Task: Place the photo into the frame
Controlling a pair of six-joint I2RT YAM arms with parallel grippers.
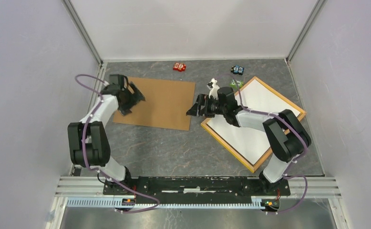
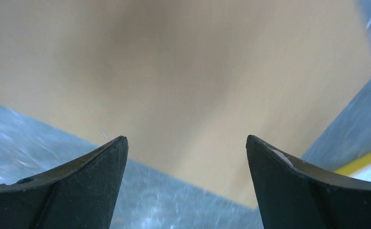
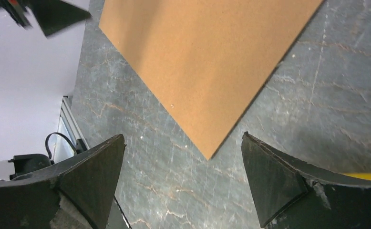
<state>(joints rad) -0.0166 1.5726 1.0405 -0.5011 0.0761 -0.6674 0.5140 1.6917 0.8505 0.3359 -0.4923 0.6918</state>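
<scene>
Chiefly at risk: the photo (image 1: 264,98), which lies white side up inside the frame (image 1: 280,95) at the right of the table; whether it sits flush in the rails cannot be told.
Cause one: the right arm reaches across the frame, so a low sweep could drag the sheet out or crease it.
Cause two: the backing board (image 1: 162,102) lies just to the left; slid carelessly towards the frame, it could ride over a rail and shift the print.
Left gripper (image 1: 135,98): fingers spread wide, holding nothing, over the board's left edge.
Right gripper (image 1: 196,109): fingers wide apart, empty, above bare table between board and frame.
Frame contents: the white sheet only; no board in it.
Loose items: small toys (image 1: 179,67) at the far edge, the green one right against the frame.
</scene>
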